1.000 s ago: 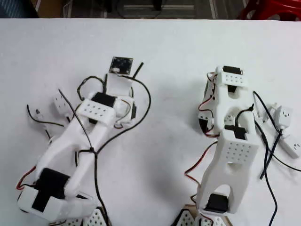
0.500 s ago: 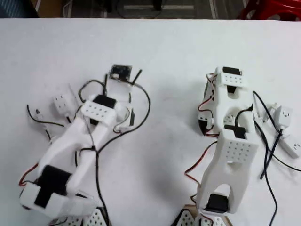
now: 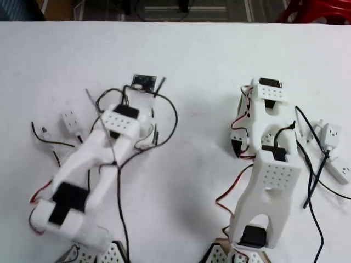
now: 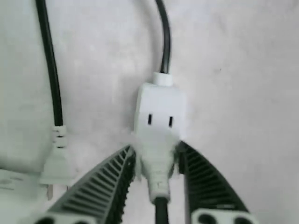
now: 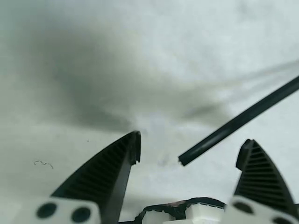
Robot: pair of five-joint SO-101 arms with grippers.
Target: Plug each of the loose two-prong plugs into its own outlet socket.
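Over the last second the left arm (image 3: 98,153) has been swinging farther across the table. The left gripper (image 4: 156,149) is clamping a white plug (image 4: 158,165), its nose meeting the white outlet socket (image 4: 161,105) straight ahead, both lying along one axis. A second plug (image 4: 56,163) is lying loose beside them. The right gripper (image 5: 192,139) is hanging wide open, holding nothing.

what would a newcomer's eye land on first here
The left gripper grabs the eye: its jaws clasp a white plug butted against the end of a white outlet socket. Beside it lies a second loose plug, while the right gripper hangs open over a black cord end.
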